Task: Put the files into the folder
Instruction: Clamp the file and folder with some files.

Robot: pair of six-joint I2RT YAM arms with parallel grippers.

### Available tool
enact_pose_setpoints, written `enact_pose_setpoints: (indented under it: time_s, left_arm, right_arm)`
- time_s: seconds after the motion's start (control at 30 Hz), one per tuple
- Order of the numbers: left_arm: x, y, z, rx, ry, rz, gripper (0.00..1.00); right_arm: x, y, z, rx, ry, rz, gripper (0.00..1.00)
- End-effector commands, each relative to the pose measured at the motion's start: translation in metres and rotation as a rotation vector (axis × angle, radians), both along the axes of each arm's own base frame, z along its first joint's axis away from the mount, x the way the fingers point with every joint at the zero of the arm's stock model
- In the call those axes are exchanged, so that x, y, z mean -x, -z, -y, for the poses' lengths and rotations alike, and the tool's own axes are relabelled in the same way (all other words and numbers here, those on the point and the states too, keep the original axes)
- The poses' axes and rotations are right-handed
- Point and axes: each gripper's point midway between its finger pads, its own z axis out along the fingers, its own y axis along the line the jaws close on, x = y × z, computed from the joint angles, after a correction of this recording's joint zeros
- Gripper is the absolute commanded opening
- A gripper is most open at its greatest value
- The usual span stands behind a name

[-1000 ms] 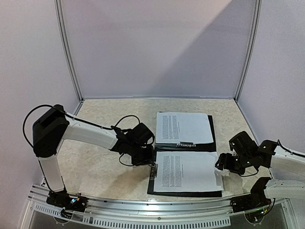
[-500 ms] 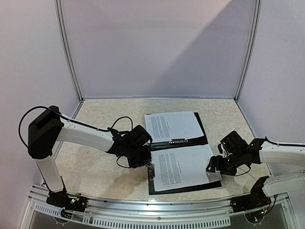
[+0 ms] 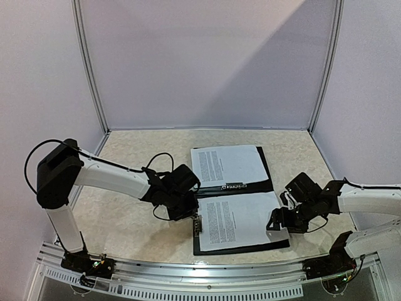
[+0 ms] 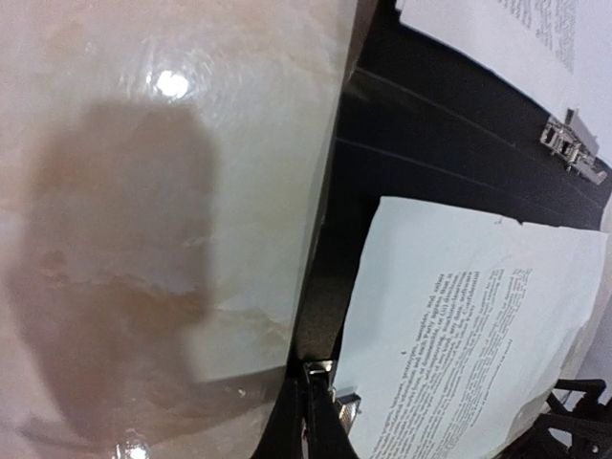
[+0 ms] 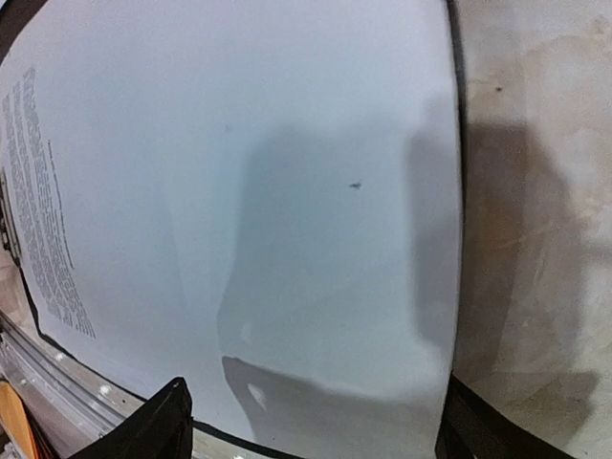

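White paper lies closest to me: one of the files [image 3: 238,222] sits loose on the near half of the open folder [image 3: 267,182], which lies flat on the table [image 3: 131,163]. My worry starts there. The right gripper [image 3: 280,221] hangs over that sheet's right edge with its jaws spread wide, one finger [image 5: 158,430] above the page and the other past the folder's border, holding nothing. If I lower and drag it, I judge the sheet could crease or slide off the cover.

At the near half's left edge the left gripper [image 3: 190,212] is clenched tight beside a small metal clip [image 3: 199,224]. I cannot tell whether it pinches the cover or only presses there, and a pull from it could swing the whole folder and spill the pages.

Farther back, a second sheet [image 3: 225,164] rests on the far half. I cannot tell whether the spine clip [image 3: 233,186] holds it, so closing now might trap it crooked.

The left arm reaches in low from the left, elbow bent. The right arm stretches in level from the right.
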Motion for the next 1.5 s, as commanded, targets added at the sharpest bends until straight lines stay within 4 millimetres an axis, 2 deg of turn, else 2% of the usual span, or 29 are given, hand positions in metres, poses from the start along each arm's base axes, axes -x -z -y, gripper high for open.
enact_pose_setpoints:
  time_s: [0.0, 0.07, 0.1, 0.17, 0.33, 0.47, 0.63, 0.7, 0.77, 0.83, 0.93, 1.03, 1.13, 1.27, 1.47]
  left_arm:
    - [0.005, 0.003, 0.008, 0.012, 0.002, -0.025, 0.0]
    - [0.005, 0.002, 0.012, 0.039, -0.003, -0.022, 0.0]
    - [0.007, 0.001, 0.014, 0.058, -0.002, -0.027, 0.0]
    - [0.009, 0.0, 0.016, 0.081, -0.005, -0.032, 0.0]
    - [0.008, -0.002, 0.017, 0.09, -0.009, -0.028, 0.0]
    - [0.008, -0.002, 0.019, 0.107, -0.008, -0.029, 0.0]
    - [0.01, -0.001, 0.022, 0.12, -0.001, -0.036, 0.0]
    - [0.01, -0.001, 0.023, 0.129, 0.003, -0.04, 0.06]
    - [0.011, -0.002, 0.025, 0.136, 0.007, -0.039, 0.11]
    - [0.01, -0.002, 0.024, 0.133, 0.001, -0.037, 0.09]
    - [0.01, -0.001, 0.023, 0.127, -0.006, -0.043, 0.0]
    - [0.012, 0.002, 0.025, 0.124, -0.005, -0.056, 0.0]
    - [0.014, 0.005, 0.026, 0.118, -0.01, -0.07, 0.0]
    - [0.016, 0.007, 0.027, 0.097, -0.008, -0.083, 0.0]
    - [0.013, -0.004, 0.035, 0.108, 0.003, -0.064, 0.0]
  right_arm:
    - [0.012, -0.002, -0.006, 0.01, -0.053, -0.04, 0.89]
    - [0.016, -0.001, -0.012, 0.01, -0.072, -0.047, 0.92]
    - [0.017, 0.0, -0.015, 0.016, -0.084, -0.053, 0.97]
    - [0.019, 0.001, -0.019, 0.035, -0.099, -0.056, 0.99]
    - [0.015, -0.003, -0.012, 0.096, -0.087, -0.039, 0.99]
    - [0.015, -0.008, 0.001, 0.155, -0.069, -0.028, 0.99]
    - [-0.008, -0.027, 0.016, 0.21, -0.011, 0.113, 0.99]
    - [-0.016, -0.032, 0.022, 0.216, 0.028, 0.154, 0.99]
    - [-0.021, -0.035, 0.019, 0.189, 0.024, 0.165, 0.99]
    - [-0.025, -0.037, 0.019, 0.2, 0.0, 0.175, 0.99]
    - [-0.03, -0.039, 0.018, 0.215, -0.026, 0.18, 0.99]
    - [-0.031, -0.039, 0.018, 0.236, -0.037, 0.172, 0.99]
    - [-0.032, -0.038, 0.027, 0.295, -0.04, 0.158, 0.99]
    - [-0.04, -0.055, 0.019, 0.259, -0.033, 0.2, 0.99]
    - [-0.054, -0.089, 0.007, 0.202, -0.008, 0.275, 0.99]
